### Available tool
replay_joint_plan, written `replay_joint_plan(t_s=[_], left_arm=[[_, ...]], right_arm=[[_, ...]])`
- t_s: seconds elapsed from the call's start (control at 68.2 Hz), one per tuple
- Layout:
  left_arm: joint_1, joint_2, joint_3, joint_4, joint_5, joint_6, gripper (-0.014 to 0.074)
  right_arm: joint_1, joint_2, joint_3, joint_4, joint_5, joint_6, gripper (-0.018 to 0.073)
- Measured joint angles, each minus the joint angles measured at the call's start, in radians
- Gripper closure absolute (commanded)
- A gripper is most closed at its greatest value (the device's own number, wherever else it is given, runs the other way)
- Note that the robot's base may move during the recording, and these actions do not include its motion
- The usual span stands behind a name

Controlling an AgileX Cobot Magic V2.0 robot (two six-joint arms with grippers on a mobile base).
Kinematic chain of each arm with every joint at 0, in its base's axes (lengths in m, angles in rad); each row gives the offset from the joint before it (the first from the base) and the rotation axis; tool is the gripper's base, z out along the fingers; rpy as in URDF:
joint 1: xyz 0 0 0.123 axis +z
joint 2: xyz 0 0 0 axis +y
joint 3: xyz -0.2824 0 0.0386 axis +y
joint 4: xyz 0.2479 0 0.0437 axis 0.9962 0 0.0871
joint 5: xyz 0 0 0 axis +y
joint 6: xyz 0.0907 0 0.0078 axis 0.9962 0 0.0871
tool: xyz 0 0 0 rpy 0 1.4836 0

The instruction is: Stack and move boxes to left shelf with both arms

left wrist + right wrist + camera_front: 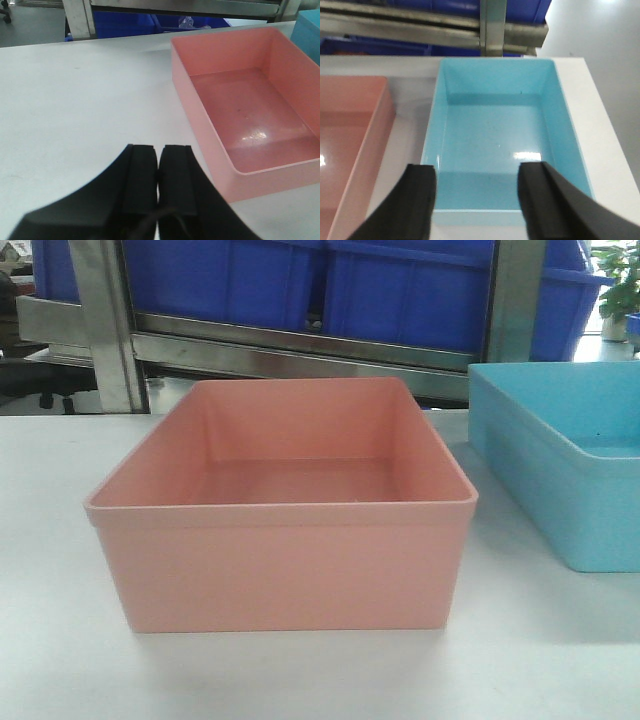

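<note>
**A:** Start at the left. What's the left gripper (159,150) doing?

**B:** Its two black fingers (142,175) are pressed together with nothing between them. It hangs over the bare table (75,100), to the left of the pink box (240,115) and clear of it.

**A:** And the pink box itself?

**B:** It stands upright on the table (300,670), open-topped and empty, in the middle of the front view (285,575).

**A:** What's behind it?

**B:** A steel rack (300,355) past the far table edge, with dark blue bins (400,290) on it. Neither box is on the rack.

**A:** Next to the right?

**B:** The blue box (560,480). It is also upright and empty, on the same table, and the front view cuts it off at the right edge. It sits beside the pink box (350,130) with a strip of table between them, so the two are apart and not stacked.

**A:** And the right gripper (476,172)?

**B:** Spread wide and holding nothing. It hangs over the near end of the blue box (495,135), one finger (420,200) near the left corner and the other towards the right. Neither finger touches the rim.
</note>
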Motion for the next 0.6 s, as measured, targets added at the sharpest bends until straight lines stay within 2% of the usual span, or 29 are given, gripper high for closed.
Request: replay_joint_plan(t_s=[0.161,0.264,0.323,0.455,0.601], left_arm=[[0.000,0.000,0.000,0.000,0.000,0.000,0.0605],[0.000,0.000,0.000,0.000,0.000,0.000,0.0605],[0.000,0.000,0.000,0.000,0.000,0.000,0.0605],[0.000,0.000,0.000,0.000,0.000,0.000,0.0605],[0.000,0.000,0.000,0.000,0.000,0.000,0.0605]], right_arm=[[0.000,0.244,-0.172,-0.027,0.146,0.000,0.0014],[-0.029,0.374,-0.295,-0.035,0.246,-0.002,0.0030],[-0.068,0.437,-0.351,-0.035,0.299,-0.011,0.0030],[-0.181,0.542,-0.465,-0.035,0.382,-0.098,0.0030],[-0.298,0.643,-0.529,-0.024,0.393,-0.220,0.0030]])
